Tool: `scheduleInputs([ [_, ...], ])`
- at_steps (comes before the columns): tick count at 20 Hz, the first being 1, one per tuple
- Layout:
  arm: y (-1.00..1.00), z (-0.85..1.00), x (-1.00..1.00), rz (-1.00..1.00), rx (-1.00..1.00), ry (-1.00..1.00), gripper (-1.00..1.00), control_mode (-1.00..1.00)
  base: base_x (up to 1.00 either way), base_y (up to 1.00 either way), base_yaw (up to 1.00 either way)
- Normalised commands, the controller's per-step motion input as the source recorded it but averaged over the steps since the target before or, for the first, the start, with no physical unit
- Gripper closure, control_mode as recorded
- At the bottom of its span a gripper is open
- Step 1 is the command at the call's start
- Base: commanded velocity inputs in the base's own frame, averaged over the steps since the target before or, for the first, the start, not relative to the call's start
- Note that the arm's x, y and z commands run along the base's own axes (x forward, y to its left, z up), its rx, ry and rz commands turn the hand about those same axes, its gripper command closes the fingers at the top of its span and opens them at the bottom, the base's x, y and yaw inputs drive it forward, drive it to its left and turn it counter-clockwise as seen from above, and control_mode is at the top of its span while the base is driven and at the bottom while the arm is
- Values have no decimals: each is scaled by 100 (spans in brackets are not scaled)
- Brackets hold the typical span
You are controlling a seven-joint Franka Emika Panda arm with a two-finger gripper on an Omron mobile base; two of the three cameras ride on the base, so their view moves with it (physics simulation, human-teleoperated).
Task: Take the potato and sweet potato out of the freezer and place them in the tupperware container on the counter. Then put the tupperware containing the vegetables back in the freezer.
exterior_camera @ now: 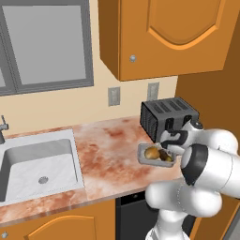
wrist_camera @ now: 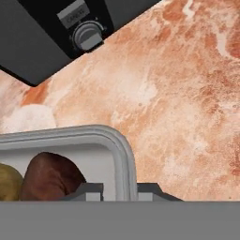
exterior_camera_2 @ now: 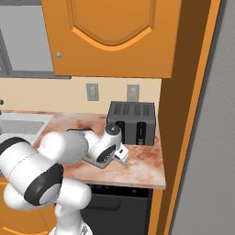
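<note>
On the counter (exterior_camera: 108, 154), just in front of the dark toaster (exterior_camera: 169, 118), sits the tupperware container (exterior_camera: 143, 155), a shallow grey tray with both vegetables inside it. From the left base view the potato (exterior_camera: 152, 152) lies toward the tray's 9 o'clock side and the sweet potato (exterior_camera: 166, 156) just beside it toward 3 o'clock, partly covered by the robot's wrist. The gripper (exterior_camera: 174, 151) is down at the tray's 3 o'clock end, close under the toaster's front. Seen from the hand camera, the two finger tips (wrist_camera: 90, 191) straddle the tray's flared rim (wrist_camera: 125, 164), one tip inside the wall and one outside on the marbled stone (whether they are actually pressing on the rim I cannot tell, since only their very ends rise into the picture). In that view the sweet potato (wrist_camera: 49, 177) fills the tray's corner at about 8 o'clock, with a sliver of the potato (wrist_camera: 8, 183) touching it at the left edge, and the toaster's knob (wrist_camera: 88, 35) sits up at 11 o'clock. The grey sink (exterior_camera: 37, 164) is well apart, toward 9 o'clock along the counter in the left base view.
</note>
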Motion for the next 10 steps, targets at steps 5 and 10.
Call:
scheduleInputs([
  [5,20,-12,-37,-8,0,0,100,-100,0,0,0],
  [10,17,6,-24,-8,0,3,100,-100,0,0,0],
])
